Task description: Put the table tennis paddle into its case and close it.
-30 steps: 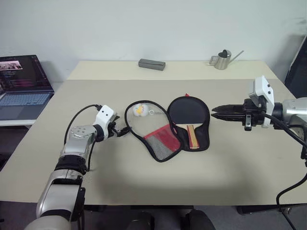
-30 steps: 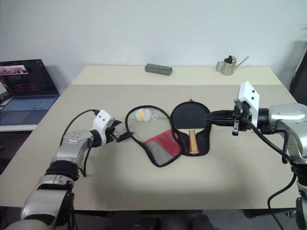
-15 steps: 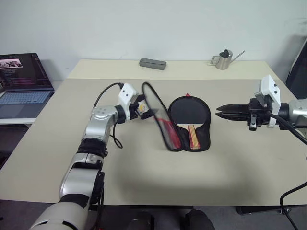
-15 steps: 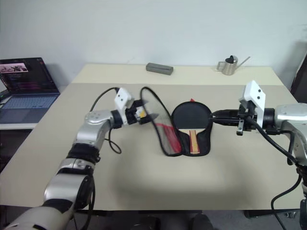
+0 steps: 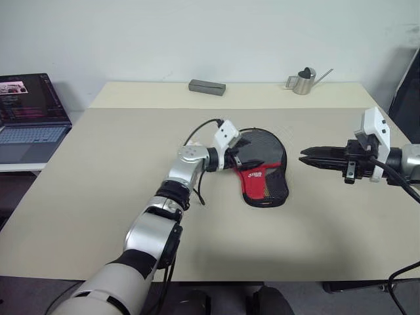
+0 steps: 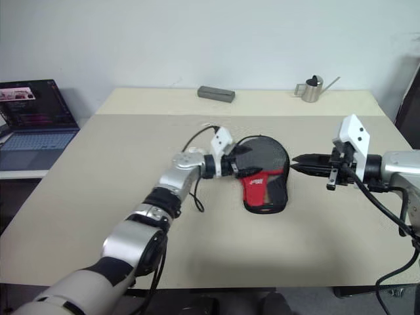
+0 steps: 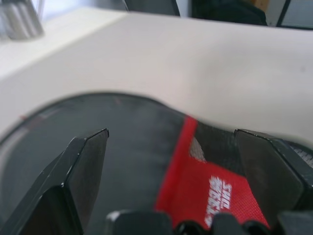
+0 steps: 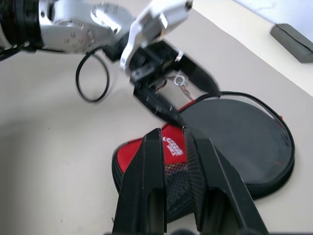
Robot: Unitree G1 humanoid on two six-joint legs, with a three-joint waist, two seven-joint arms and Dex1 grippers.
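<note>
From the head, the paddle-shaped black fabric case with its red panel (image 5: 262, 174) is lying folded shut mid-table, left gripper (image 5: 241, 155) gaping over it; wrist-on, right gripper (image 8: 171, 142) is hovering pinched together, zipping due next

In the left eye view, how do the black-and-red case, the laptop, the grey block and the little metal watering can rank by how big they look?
1. The laptop, though cut off by the picture's edge.
2. The case.
3. The grey block and the metal watering can look about alike; both stand farthest from the camera, so their true size is unsure.
</note>
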